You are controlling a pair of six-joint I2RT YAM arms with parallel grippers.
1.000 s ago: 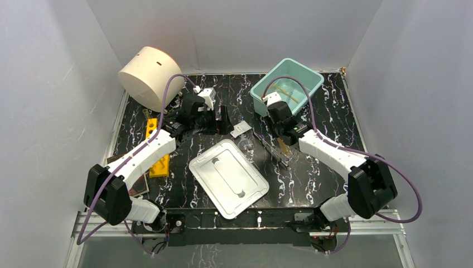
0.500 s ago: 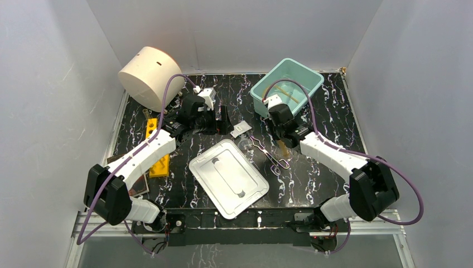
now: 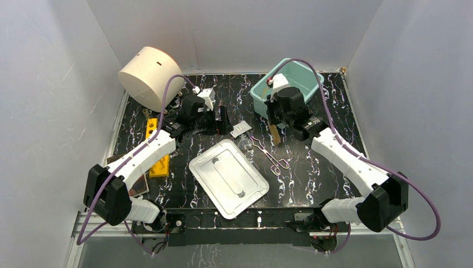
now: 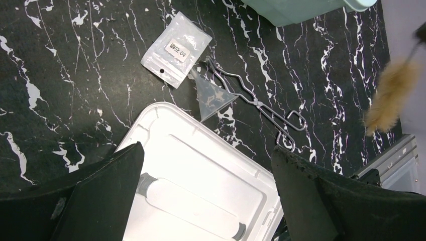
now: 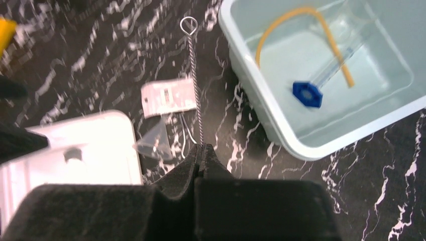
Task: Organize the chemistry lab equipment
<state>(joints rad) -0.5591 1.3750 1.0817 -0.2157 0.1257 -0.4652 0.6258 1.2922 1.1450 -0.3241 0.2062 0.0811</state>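
Note:
My right gripper (image 3: 274, 121) is shut on the twisted wire handle (image 5: 195, 85) of a tan-bristled brush (image 3: 275, 135) and holds it above the table beside the teal bin (image 3: 262, 96). The bristles also show in the left wrist view (image 4: 392, 95). In the bin lie tan tubing (image 5: 301, 25), a blue cap (image 5: 307, 94) and a clear glass tube (image 5: 335, 64). Metal tongs (image 3: 269, 156), a clear funnel (image 4: 213, 96) and a white packet (image 3: 241, 129) lie on the table. My left gripper (image 3: 223, 120) is open and empty, hovering left of the packet.
The bin's white lid (image 3: 228, 177) lies at the front centre. A cream cylinder (image 3: 149, 77) stands at the back left. A yellow object (image 3: 154, 146) and a dark book (image 3: 137, 185) lie along the left edge. White walls close in three sides.
My right gripper has risen and moved back toward the bin, taking the brush with it. The tongs now lie still on the table. My left arm has not moved.

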